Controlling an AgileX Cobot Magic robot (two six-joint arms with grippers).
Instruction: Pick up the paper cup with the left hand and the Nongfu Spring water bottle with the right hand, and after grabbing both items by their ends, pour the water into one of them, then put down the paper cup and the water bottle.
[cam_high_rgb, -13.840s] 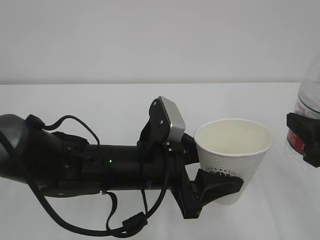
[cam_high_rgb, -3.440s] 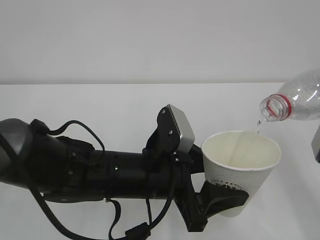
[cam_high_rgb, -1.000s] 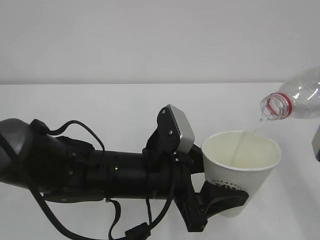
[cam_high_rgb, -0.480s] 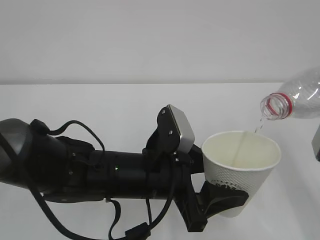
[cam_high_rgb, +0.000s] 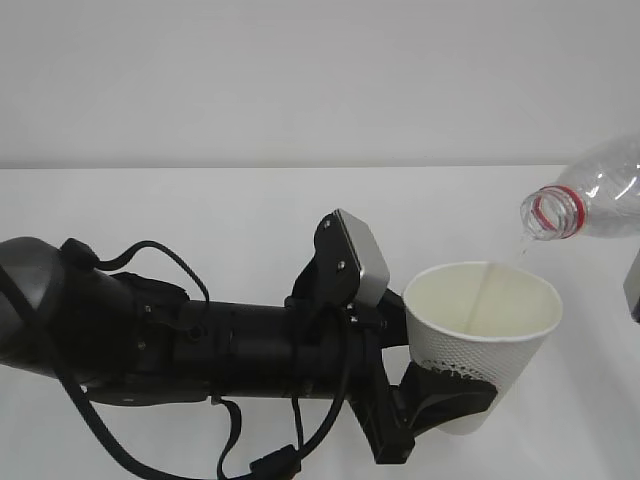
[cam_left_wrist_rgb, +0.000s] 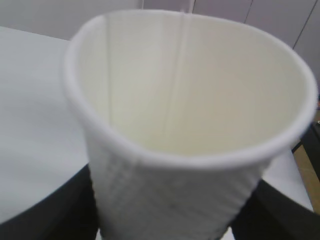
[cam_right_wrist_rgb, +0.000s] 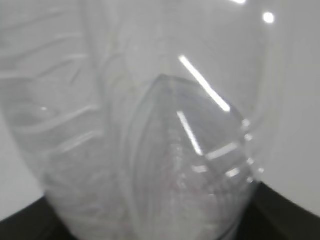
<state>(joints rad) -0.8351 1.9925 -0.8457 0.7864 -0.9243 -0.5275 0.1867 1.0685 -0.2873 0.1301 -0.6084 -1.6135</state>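
**Exterior view: pour under way, keep the stream inside the rim**

Exterior view shows the left hand (cam_high_rgb: 440, 395) clamped on the lower part of the paper cup (cam_high_rgb: 480, 340), holding it upright above the white table (cam_high_rgb: 200, 210) at centre-right. The Nongfu Spring water bottle (cam_high_rgb: 590, 200) is tipped mouth-down at the upper right, its red neck ring just above and right of the cup's far rim. A thin thread of the water (cam_high_rgb: 482, 290) runs from the mouth down the cup's inner wall.

The right hand is mostly out of frame; the right wrist view is filled by the bottle's ribbed body between dark jaw edges, so it is judged gripped there.

To do this well, I would keep the cup level, the tilt steady, and the mouth over the opening, since the stream lands close to the right rim.
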